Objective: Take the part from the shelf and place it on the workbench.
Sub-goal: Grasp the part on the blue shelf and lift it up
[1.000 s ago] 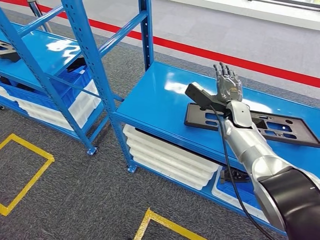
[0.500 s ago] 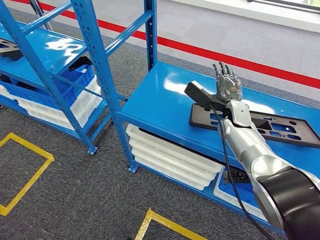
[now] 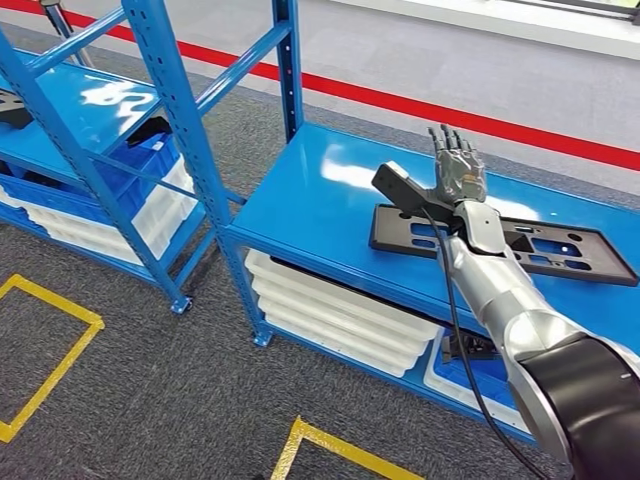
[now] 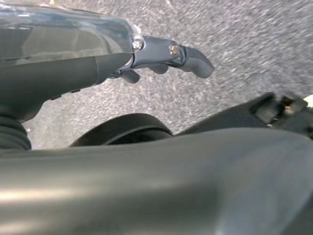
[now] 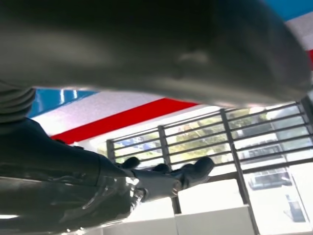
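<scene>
Right robot hand (image 3: 457, 172) hovering over the part (image 3: 504, 245) on the shelf (image 3: 317, 200), nothing grasped yet.

Right robot hand is reaching out over the blue shelf deck, fingers spread and pointing away from the robot, palm empty; in the right wrist view its fingers (image 5: 167, 177) are stretching out with nothing between them. The part, a flat black perforated plate, is lying on the deck directly beneath the wrist and running off to the hand's right side; I judge the open posture is set up for coming down on that plate. Whether anything is touching it, I cannot tell. Left robot hand (image 4: 162, 56) is hanging beside the body over grey carpet, fingers loosely extended, holding nothing. Stacked white trays (image 3: 340, 315) are sitting on the lower level, below the hand.
</scene>
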